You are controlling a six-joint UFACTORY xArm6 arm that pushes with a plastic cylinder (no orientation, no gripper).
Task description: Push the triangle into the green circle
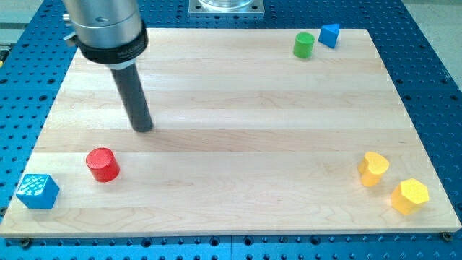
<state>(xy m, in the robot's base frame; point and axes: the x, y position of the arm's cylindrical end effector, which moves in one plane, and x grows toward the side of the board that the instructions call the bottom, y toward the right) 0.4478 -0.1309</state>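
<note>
A blue triangle [330,34] sits near the view's top right, just right of a green circle [304,45]; the two are close, and I cannot tell whether they touch. My tip [144,128] rests on the wooden board [238,130] at the view's left, far from both. It stands a little above and to the right of a red cylinder [102,165].
A blue cube [37,191] lies at the bottom left corner of the board. A yellow heart [373,168] and a yellow hexagon [410,196] lie at the bottom right. The arm's metal housing [107,29] hangs over the top left.
</note>
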